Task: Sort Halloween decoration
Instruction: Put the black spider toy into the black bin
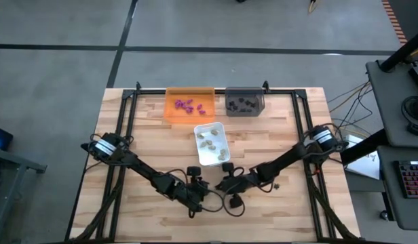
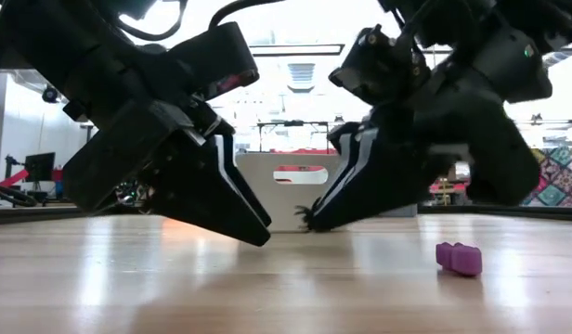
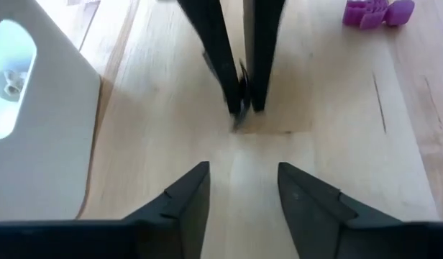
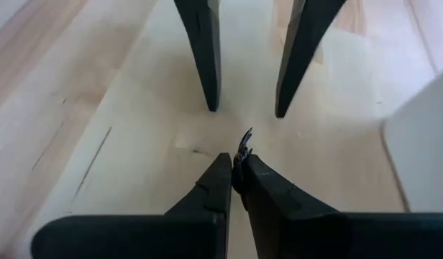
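- Right hand is pinching a tiny black spiky toy piece at its fingertips; it risks slipping
- Left hand is facing it, fingers apart, near the white plastic tray

A wooden table has three trays near its far edge. The orange tray is on the left and the grey tray stands just beside it on the right. The white tray lies nearer to the middle. Beside the table, at the right, a keyboard rests on a dark desk.
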`<action>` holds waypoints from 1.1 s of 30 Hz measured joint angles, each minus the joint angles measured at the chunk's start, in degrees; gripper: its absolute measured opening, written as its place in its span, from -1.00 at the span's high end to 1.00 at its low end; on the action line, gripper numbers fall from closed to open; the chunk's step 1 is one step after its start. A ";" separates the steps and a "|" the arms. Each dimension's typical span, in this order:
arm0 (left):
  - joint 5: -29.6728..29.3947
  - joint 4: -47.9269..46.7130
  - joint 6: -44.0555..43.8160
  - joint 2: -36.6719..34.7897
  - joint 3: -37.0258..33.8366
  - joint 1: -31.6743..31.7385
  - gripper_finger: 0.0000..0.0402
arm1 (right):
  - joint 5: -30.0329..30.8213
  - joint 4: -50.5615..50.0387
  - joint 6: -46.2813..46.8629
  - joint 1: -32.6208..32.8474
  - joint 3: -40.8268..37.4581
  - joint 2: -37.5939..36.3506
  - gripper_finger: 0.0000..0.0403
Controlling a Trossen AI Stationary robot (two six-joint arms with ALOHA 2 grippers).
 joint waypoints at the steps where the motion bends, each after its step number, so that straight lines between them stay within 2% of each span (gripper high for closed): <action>1: 0.00 -0.41 -0.02 -0.13 0.00 -0.01 0.25 | 0.00 -1.52 0.11 0.00 0.00 -0.80 0.89; 9: 0.02 -0.96 -0.55 -0.19 0.02 -0.10 0.17 | -0.39 -15.91 2.63 0.00 0.21 -9.80 0.89; 17: 0.02 -0.97 -1.20 -0.19 0.02 -0.10 0.17 | 0.33 -33.41 4.00 -0.25 0.26 -24.18 0.89; 22: 0.04 -0.97 -1.38 -0.19 0.02 -0.10 0.17 | 5.42 -40.29 4.54 -1.17 0.26 -33.19 0.89; 27: 0.04 -0.90 -1.76 -0.08 0.02 -0.10 0.17 | 8.20 -43.60 3.88 -5.52 0.28 -40.29 0.89; 33: 0.04 -0.77 -2.12 0.35 0.02 -0.08 0.17 | 7.97 -45.65 2.83 -16.38 0.31 -44.70 0.89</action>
